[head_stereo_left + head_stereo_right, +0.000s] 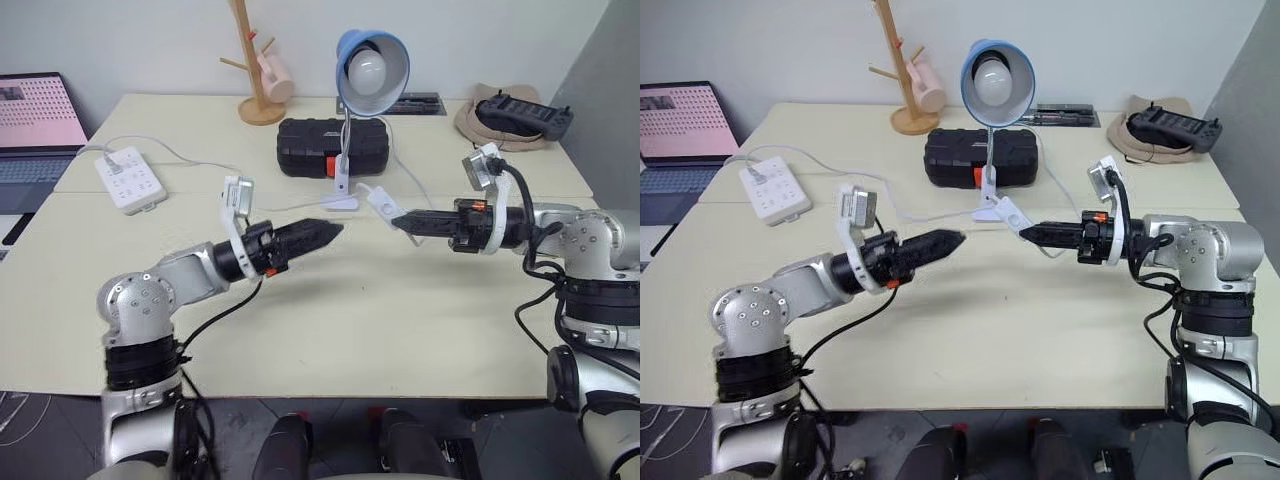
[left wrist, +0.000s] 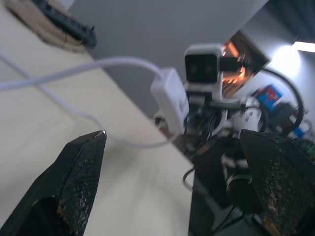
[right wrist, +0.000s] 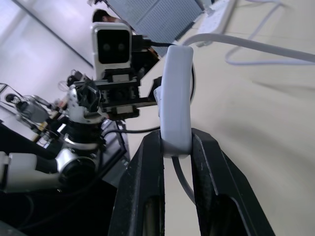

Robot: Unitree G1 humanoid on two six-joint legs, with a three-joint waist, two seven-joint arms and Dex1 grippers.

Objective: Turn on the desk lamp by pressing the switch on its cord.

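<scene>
Above the cream table (image 1: 350, 330), the right gripper (image 3: 176, 147) pinches the switch (image 3: 175, 98) by one end between its closed jaws, the block jutting straight out past the fingertips with the cord (image 3: 256, 45) trailing from its far end toward the desk lamp (image 1: 365, 75). Facing it, just beyond the switch, the left gripper (image 2: 172, 162) holds its jaws spread wide with nothing between them, the switch (image 2: 170, 101) hanging ahead of the gap.
</scene>
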